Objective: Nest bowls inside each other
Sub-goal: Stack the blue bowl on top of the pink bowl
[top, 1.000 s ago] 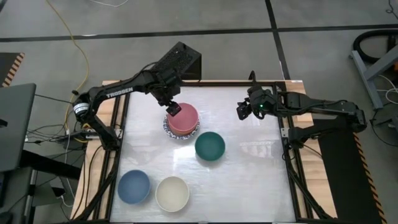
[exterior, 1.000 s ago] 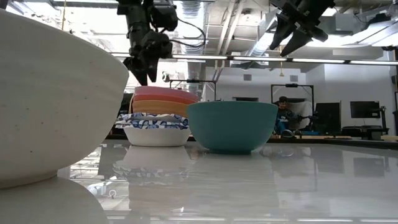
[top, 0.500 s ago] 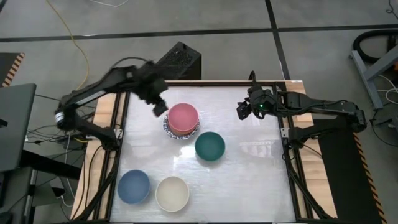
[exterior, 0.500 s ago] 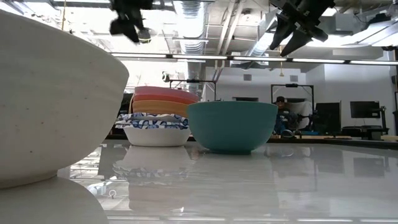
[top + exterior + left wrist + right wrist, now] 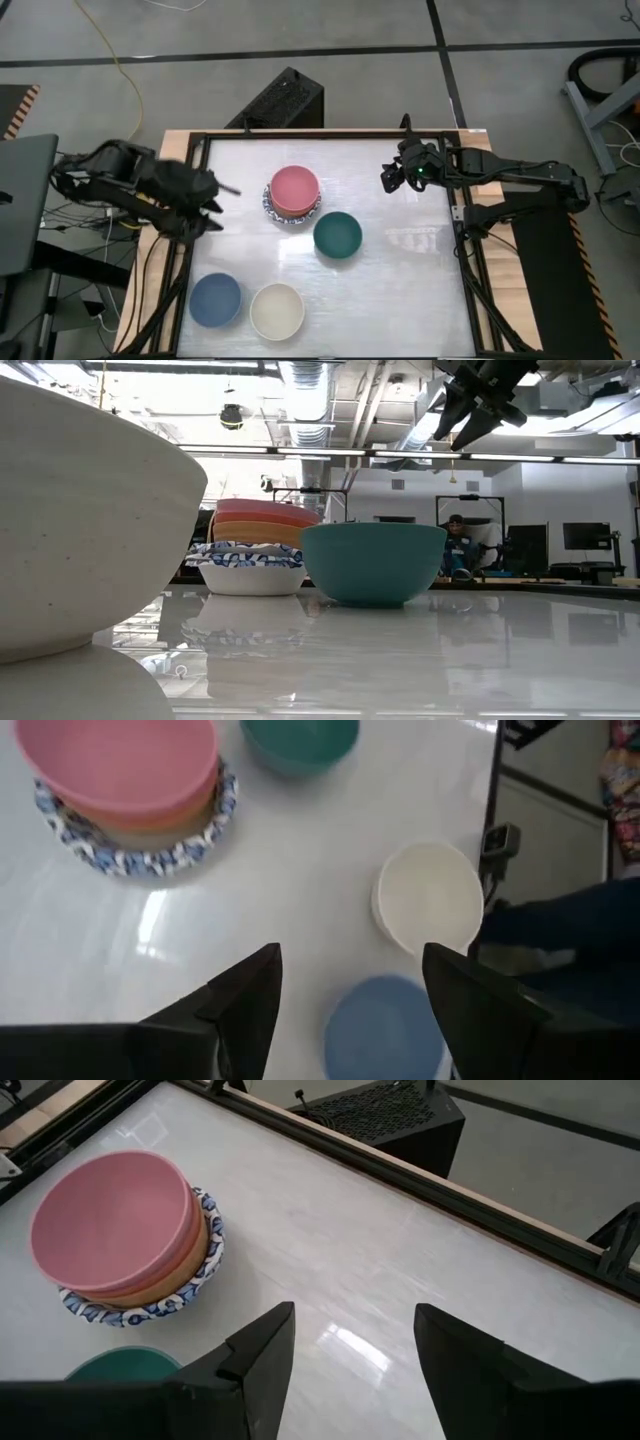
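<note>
- Table [image 5: 400, 290]: glossy white top in a dark frame, seen from above.
- Stack [image 5: 292, 192]: stands on the table at about 11 o'clock from the table's middle. Pink bowl [image 5: 294, 187] on top, orange bowl [image 5: 150, 818] nested under it, white bowl with blue patterned rim [image 5: 130, 855] at the bottom. The low view shows more than one patterned rim under the orange; how many cannot be told.
- Green bowl [image 5: 337, 234]: upright on the table, alone, just beside the stack at its 5 o'clock, not touching it.
- Cream bowl [image 5: 277, 311]: upright, alone, near the table's 6 o'clock edge, well apart from the stack.
- Blue bowl [image 5: 215, 299]: upright, alone, just beside the cream bowl at its 9 o'clock; the two stand apart.
- Left claw [image 5: 212, 190]: at the table's 9 o'clock edge, over the frame, at 9 o'clock from the stack and clear of it. Fingers [image 5: 245, 1000] apart, nothing between them.
- Right claw [image 5: 388, 177]: raised above the table toward 2 o'clock, at 3 o'clock from the stack and well apart from it. Fingers [image 5: 260, 1350] apart, nothing between them.
- Person [image 5: 458, 546]: seated far off in the room behind the table, seen in the low view.
</note>
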